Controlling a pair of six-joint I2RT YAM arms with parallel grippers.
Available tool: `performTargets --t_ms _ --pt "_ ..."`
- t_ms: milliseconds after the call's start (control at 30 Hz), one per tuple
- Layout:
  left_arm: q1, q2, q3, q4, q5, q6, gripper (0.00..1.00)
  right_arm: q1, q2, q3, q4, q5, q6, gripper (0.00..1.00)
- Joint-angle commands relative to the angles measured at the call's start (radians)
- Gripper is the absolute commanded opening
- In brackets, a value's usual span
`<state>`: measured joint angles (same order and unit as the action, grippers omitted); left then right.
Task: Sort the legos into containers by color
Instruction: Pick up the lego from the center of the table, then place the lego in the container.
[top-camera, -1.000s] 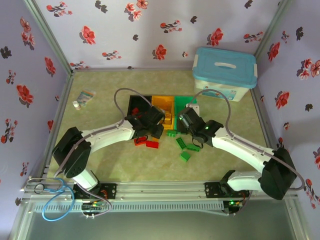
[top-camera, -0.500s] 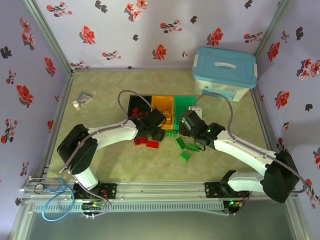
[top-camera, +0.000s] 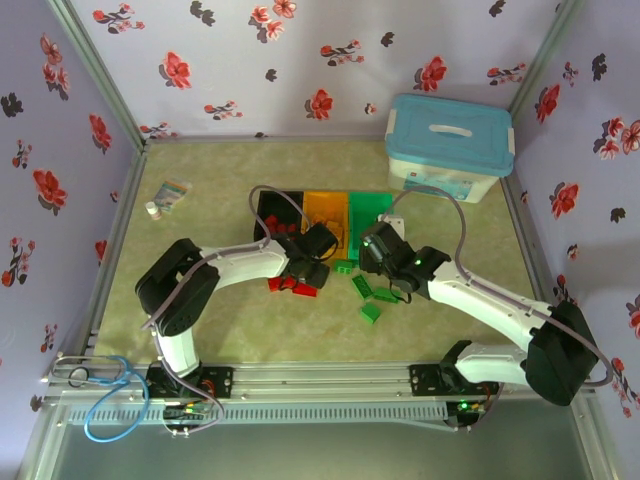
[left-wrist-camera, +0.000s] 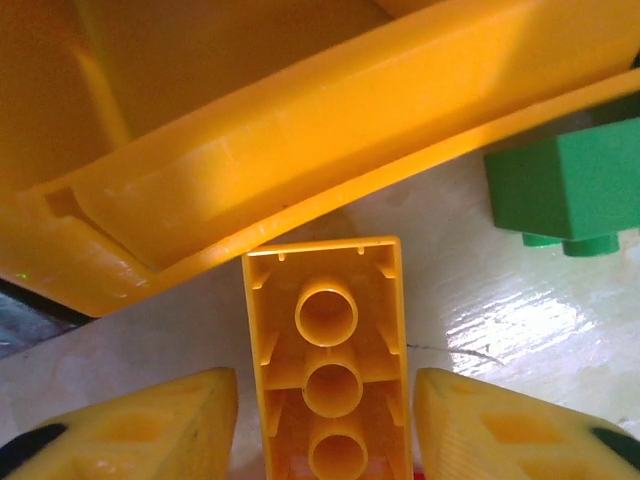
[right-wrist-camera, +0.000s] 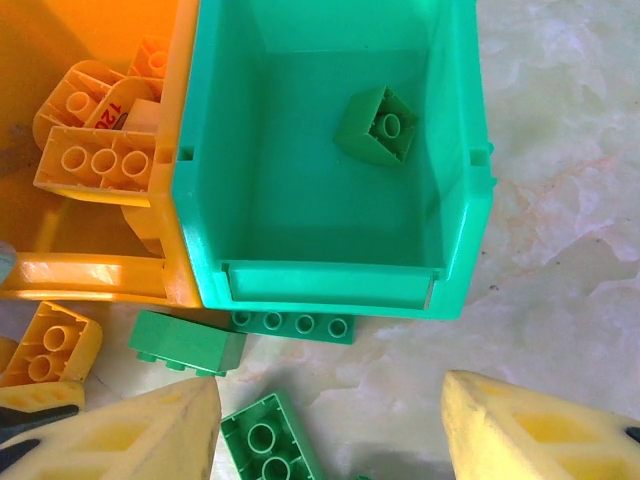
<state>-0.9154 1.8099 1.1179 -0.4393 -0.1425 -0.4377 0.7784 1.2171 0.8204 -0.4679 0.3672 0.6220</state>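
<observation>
Left end effector (left-wrist-camera: 326, 400) is spread, straddling an upside-down yellow-orange plastic lego brick (left-wrist-camera: 325, 340) w/ slim gaps, not yet pinching; brick sits just at 6 o'clock of the orange-yellow plastic bin (left-wrist-camera: 300, 170). Risk: an off-centre close could twist it or shove it under the bin's lip. Right end effector (right-wrist-camera: 330, 420) is spread & empty above a green studded brick (right-wrist-camera: 265, 445), 6 o'clock of the green plastic bin (right-wrist-camera: 330, 285).

A robot test cell of a laboratory kind is indicated rather than a home. The marbled tabletop (top-camera: 210, 170) is boxed in by aluminium frame posts (top-camera: 100, 75) and flower-printed wall panels (top-camera: 300, 60). Two robot arms (top-camera: 480, 300) are bolted to a metal rail (top-camera: 330, 385) along the near edge, beside which a looped blue cable (top-camera: 105, 400) is seen.
</observation>
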Motion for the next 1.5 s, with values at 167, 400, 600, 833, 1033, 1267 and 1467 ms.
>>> performTargets --t_ms 167,400,600,833,1033,1267,1467 --pt "-0.016 -0.024 0.044 -0.053 -0.016 0.006 0.33 -0.010 -0.018 -0.007 0.002 0.018 0.024 0.60" --pt "-0.014 -0.129 0.064 -0.078 -0.027 0.015 0.32 -0.011 -0.036 -0.015 0.000 0.024 0.026 0.60" --pt "0.013 -0.162 0.126 -0.085 -0.028 0.050 0.32 -0.010 -0.040 -0.017 0.002 0.018 0.029 0.60" --pt "0.079 -0.080 0.282 -0.110 -0.015 0.114 0.32 -0.010 -0.056 -0.023 -0.005 0.015 0.035 0.60" --pt "0.135 0.050 0.460 -0.156 0.004 0.170 0.34 -0.010 -0.083 -0.024 -0.020 0.020 0.036 0.60" --pt "0.147 0.063 0.541 -0.205 -0.003 0.184 0.63 -0.010 -0.105 -0.030 -0.030 0.024 0.036 0.60" --pt "0.144 -0.061 0.379 -0.160 -0.007 0.139 0.67 -0.010 -0.092 -0.034 -0.005 0.009 0.033 0.60"
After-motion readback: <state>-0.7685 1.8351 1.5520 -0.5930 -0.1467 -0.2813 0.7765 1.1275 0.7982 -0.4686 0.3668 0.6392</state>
